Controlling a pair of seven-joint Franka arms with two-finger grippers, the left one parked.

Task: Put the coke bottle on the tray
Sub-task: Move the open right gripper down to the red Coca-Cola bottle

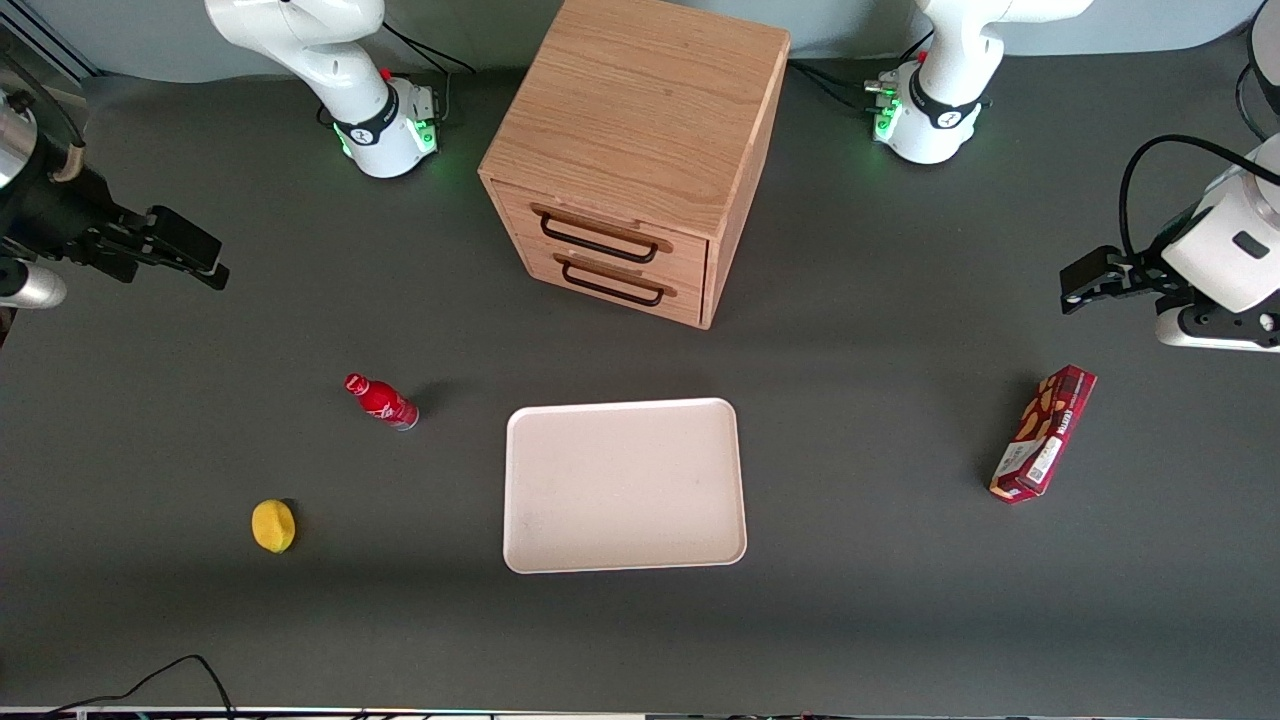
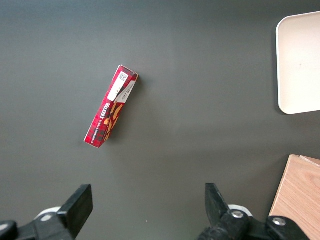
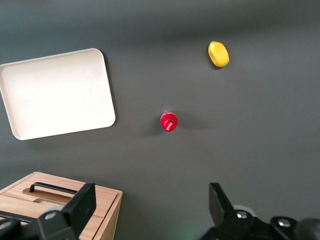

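Note:
The small red coke bottle stands upright on the dark table, a short way from the tray's edge toward the working arm's end; the right wrist view looks down on its red cap. The pale pinkish-white tray lies flat and bare near the table's middle, in front of the wooden drawer cabinet, and its rim shows too. My gripper hangs high at the working arm's end, well away from the bottle and farther from the front camera. It is open, with nothing between its fingers.
A wooden two-drawer cabinet stands at the table's middle, farther from the front camera than the tray. A yellow lemon lies nearer the camera than the bottle. A dark red snack box lies toward the parked arm's end.

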